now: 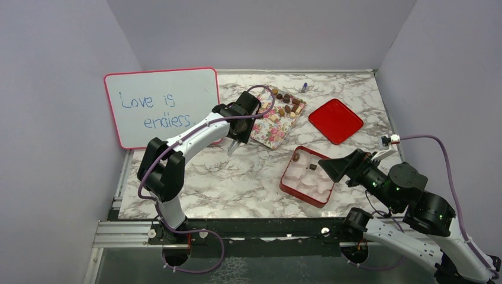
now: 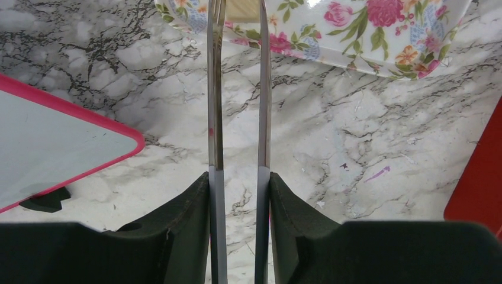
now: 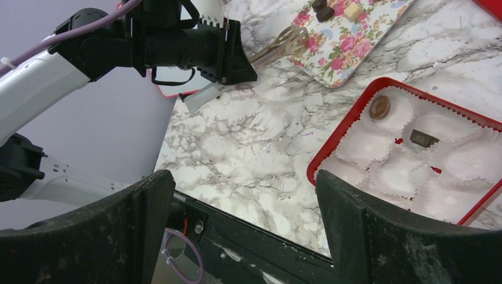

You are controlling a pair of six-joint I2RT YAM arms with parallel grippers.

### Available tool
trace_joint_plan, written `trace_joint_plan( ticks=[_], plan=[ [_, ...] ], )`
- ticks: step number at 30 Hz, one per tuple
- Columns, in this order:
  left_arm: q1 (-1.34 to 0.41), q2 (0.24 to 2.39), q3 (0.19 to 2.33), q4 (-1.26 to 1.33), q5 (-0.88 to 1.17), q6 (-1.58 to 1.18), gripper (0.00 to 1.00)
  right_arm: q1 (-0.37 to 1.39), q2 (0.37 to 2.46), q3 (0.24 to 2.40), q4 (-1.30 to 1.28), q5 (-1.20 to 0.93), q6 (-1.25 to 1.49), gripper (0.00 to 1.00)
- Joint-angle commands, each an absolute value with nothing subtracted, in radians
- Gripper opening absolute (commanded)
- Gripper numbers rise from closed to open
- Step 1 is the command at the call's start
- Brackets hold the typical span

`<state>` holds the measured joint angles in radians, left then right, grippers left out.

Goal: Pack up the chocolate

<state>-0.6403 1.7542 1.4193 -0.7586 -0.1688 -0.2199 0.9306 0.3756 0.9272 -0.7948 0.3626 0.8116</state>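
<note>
The chocolate (image 1: 286,107), several brown and cream pieces, lies on the far part of the floral tray (image 1: 271,134). My left gripper (image 1: 241,126) is shut on metal tongs (image 2: 214,106), whose tips reach over the tray's near edge (image 2: 355,35). A cream piece (image 2: 240,7) shows between the tips; I cannot tell if it is gripped. The red box (image 1: 285,187) of white paper cups holds a round brown piece (image 3: 379,107) and a dark blocky piece (image 3: 424,138). My right gripper (image 1: 332,168) is open and empty at the box's right side, above the table's near edge (image 3: 243,183).
A red lid (image 1: 335,120) lies right of the tray. A pink-framed whiteboard (image 1: 161,106) leans at the back left, its corner in the left wrist view (image 2: 53,142). A small blue-capped object (image 1: 304,87) lies by the back wall.
</note>
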Motion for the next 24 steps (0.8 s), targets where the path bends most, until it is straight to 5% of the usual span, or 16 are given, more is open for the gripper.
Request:
trace_joint_plan(
  ticks=[1, 24],
  plan=[
    [-0.634, 1.701, 1.437, -0.752, -0.086, -0.229, 0.32, 0.939, 0.365, 0.923, -0.808, 0.393, 0.805, 0.95],
    [-0.634, 1.678, 1.374, -0.742, -0.094, -0.253, 0.41, 0.937, 0.376, 0.92, -0.804, 0.394, 0.805, 0.95]
  ],
)
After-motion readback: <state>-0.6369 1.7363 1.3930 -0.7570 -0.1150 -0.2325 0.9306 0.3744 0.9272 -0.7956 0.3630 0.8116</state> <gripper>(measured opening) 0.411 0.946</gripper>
